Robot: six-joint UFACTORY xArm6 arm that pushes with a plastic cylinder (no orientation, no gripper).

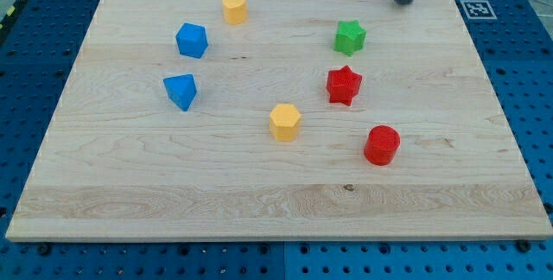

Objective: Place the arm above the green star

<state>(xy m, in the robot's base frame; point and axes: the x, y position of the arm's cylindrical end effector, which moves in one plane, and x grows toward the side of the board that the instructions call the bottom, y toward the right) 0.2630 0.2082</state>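
The green star [350, 37] sits on the wooden board [130, 176] at the upper right. My tip [403, 1] is a dark rod coming in from the view's top edge, near the board's top right. It stands up and to the right of the green star, apart from it. A red star [343, 85] lies just below the green star.
A red cylinder [381, 145] lies at the lower right. A yellow hexagonal block [284, 122] is near the middle, another yellow block [234, 9] at the top. Two blue blocks [192, 40] [181, 91] sit at the left. A marker tag [477, 9] lies beyond the board's top right corner.
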